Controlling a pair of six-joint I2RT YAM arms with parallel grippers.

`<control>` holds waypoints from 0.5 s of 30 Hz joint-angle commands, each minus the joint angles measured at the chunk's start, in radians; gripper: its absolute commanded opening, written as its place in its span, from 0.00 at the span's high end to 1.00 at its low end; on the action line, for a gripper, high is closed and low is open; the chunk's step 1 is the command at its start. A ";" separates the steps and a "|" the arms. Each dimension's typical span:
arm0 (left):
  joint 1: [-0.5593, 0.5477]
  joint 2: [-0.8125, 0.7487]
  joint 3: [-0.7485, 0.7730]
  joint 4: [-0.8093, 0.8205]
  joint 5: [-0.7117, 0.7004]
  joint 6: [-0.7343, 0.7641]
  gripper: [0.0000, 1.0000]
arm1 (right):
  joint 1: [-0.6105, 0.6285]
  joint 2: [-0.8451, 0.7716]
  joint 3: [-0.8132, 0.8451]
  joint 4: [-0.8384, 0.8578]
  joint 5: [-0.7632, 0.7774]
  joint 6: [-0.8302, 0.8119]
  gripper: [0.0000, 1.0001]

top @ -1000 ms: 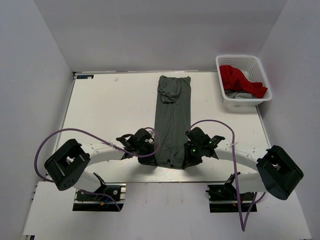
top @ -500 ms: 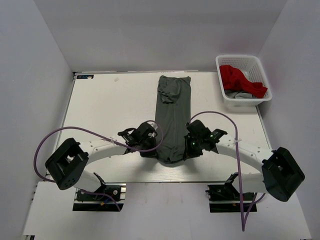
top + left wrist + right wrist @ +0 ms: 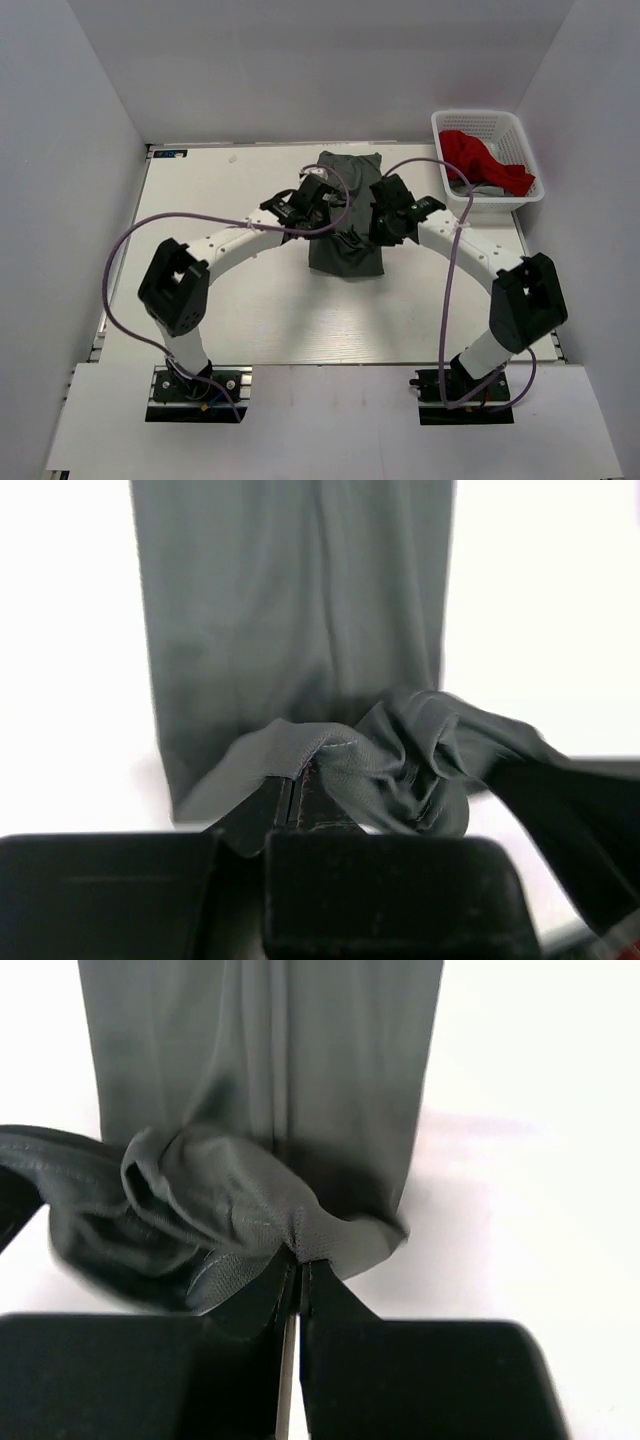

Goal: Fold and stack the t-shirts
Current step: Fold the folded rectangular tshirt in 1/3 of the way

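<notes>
Left wrist view: your left gripper (image 3: 290, 795) is pinched tight on one corner of the dark olive-grey t-shirt (image 3: 300, 610), with the hem doubled over between the fingertips.
Right wrist view: your right gripper (image 3: 297, 1270) is clamped just as narrowly on the opposite corner, and a bunch of slack cloth sags between the two grips.
Why both hold: judging from the task, you take a corner in each gripper so that the lifted end stays level and the fold lands square rather than skewed.
Where the shirt lies: beyond both grippers the rest of the shirt is a long narrow strip lying flat on the table (image 3: 220, 220) and running toward its far edge. The held end hangs above the strip's middle, and the cloth nearest you is already doubled.
Top external view: your two arms reach in from either side and meet over the strip, the left gripper at its left edge and the right gripper at its right edge.
Farther out: the white lattice basket (image 3: 480, 113) sits at the far right corner, well apart from the strip. A bright red t-shirt (image 3: 475, 155) lies in it over some grey cloth.
Stage: the lengthwise fold looks about half made, and the held end is not yet laid down.
</notes>
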 commanded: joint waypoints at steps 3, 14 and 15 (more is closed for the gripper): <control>0.082 0.113 0.168 -0.056 -0.033 0.054 1.00 | -0.060 0.115 0.186 0.018 0.051 -0.058 1.00; 0.160 0.293 0.331 0.019 0.080 0.146 1.00 | -0.147 0.306 0.374 0.035 -0.058 -0.115 1.00; 0.160 0.293 0.331 0.019 0.080 0.146 1.00 | -0.155 0.320 0.381 0.038 -0.075 -0.129 1.00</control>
